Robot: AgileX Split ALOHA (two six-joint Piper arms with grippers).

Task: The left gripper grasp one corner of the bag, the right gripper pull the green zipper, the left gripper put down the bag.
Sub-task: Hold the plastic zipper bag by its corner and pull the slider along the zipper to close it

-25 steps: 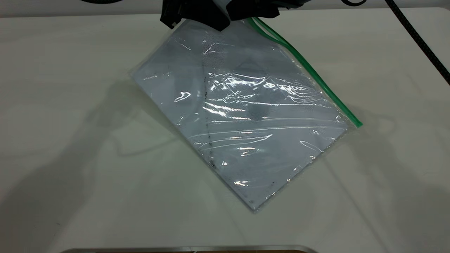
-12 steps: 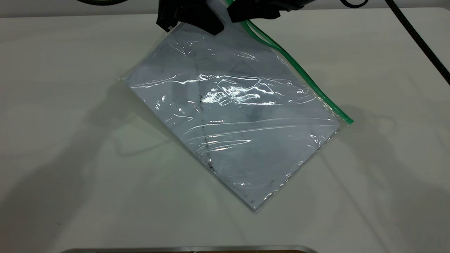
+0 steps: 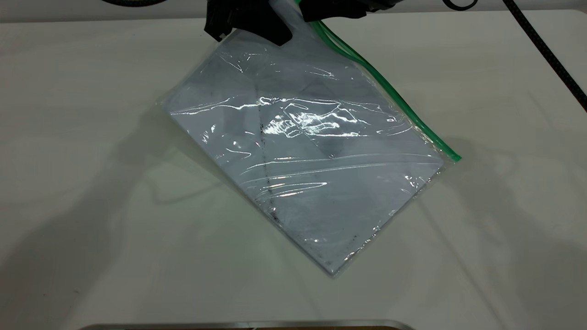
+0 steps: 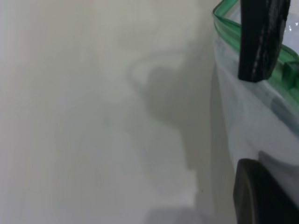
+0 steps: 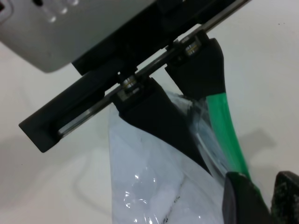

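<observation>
Up at the far edge of the white table [image 3: 91, 137], the left gripper [image 3: 257, 23] has the bag's top corner pinched between its two black fingers, and the right wrist view shows it plainly: one finger [image 5: 159, 121] lies across the clear plastic, the other [image 5: 201, 74] sits on the green strip, jaws clamped on the corner. The bag [image 3: 302, 151] hangs down from that grip and slopes onto the table, its lower corner resting on the surface near the front edge, white paper and a dark smudge line showing through. The green zipper [image 3: 390, 96] runs along the bag's right-hand long edge, gaping open near the top. Just beside it, the right gripper [image 3: 339, 9] holds at the strip's upper end, and its jaws are partly shut
</observation>
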